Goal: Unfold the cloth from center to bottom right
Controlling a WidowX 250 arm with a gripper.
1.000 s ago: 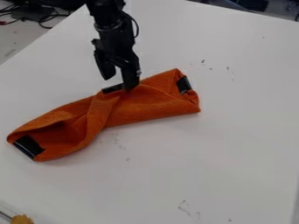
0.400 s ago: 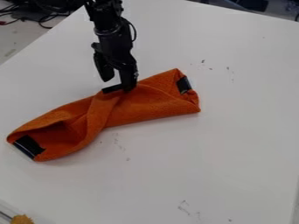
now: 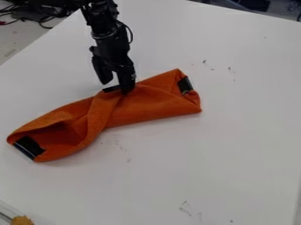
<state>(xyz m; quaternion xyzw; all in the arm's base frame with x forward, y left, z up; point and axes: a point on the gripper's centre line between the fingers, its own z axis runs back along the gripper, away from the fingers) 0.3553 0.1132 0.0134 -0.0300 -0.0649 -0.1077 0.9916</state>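
The black gripper (image 3: pixel 115 87) hangs at the upper edge of the orange cloth, a little left of the view's centre. Its fingers stand apart; the right one touches the cloth's top edge, while the left one is over the white surface. The orange cloth (image 3: pixel 147 104) lies folded and twisted in a long shape from lower left to upper right. Black patches show at its left end, its right end and its top edge beside the gripper.
The white table (image 3: pixel 194 162) slopes away to a back edge along the top. Dark cables (image 3: pixel 44 17) lie at the upper left beyond it. A yellowish object (image 3: pixel 22 220) sits in the bottom left corner.
The gripper has shifted slightly left along the cloth's upper edge, and the arm above it has moved left too. The cloth looks unmoved.
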